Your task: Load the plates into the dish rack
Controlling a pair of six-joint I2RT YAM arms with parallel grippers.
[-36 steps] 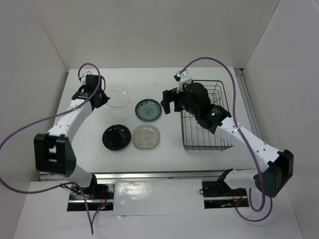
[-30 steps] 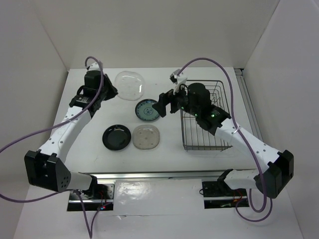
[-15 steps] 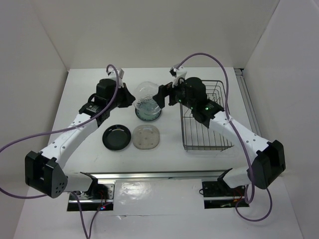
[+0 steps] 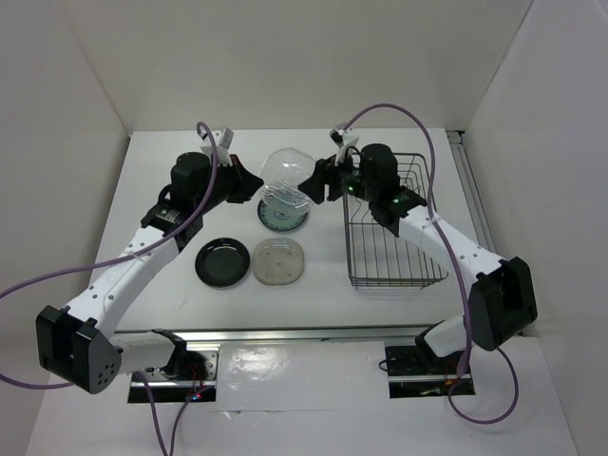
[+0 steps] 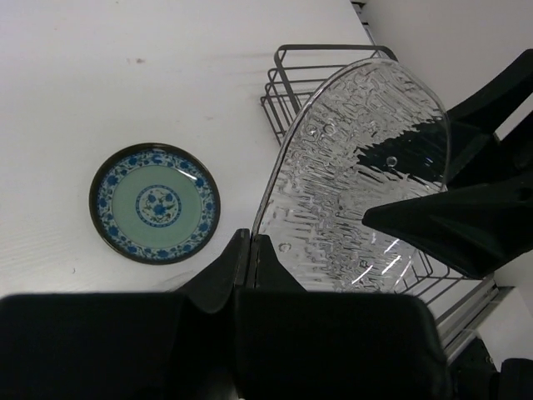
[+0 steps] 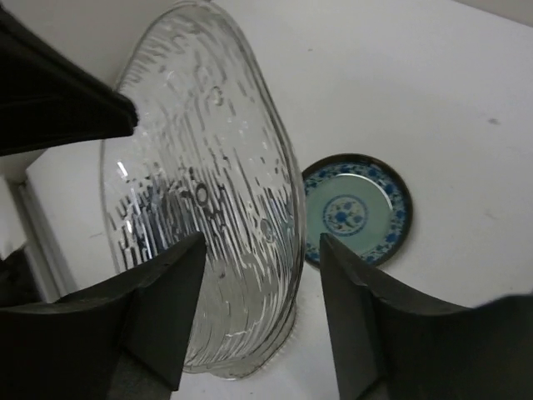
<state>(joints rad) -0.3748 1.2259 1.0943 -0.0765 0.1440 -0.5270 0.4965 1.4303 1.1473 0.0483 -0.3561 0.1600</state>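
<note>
Clear plate (image 4: 283, 174) hangs on edge above the patterned plate (image 4: 282, 217), pinched at its left rim by the closed left tool (image 5: 251, 250). Right tool (image 6: 260, 258) stands open, straddling the opposite rim; the rack (image 4: 394, 252) lies to the plate's right, nearer the right arm.

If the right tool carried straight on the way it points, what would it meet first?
The clear ribbed round plate: its rim sits between the open fingers of the right tool, with the left tool holding it up.
</note>
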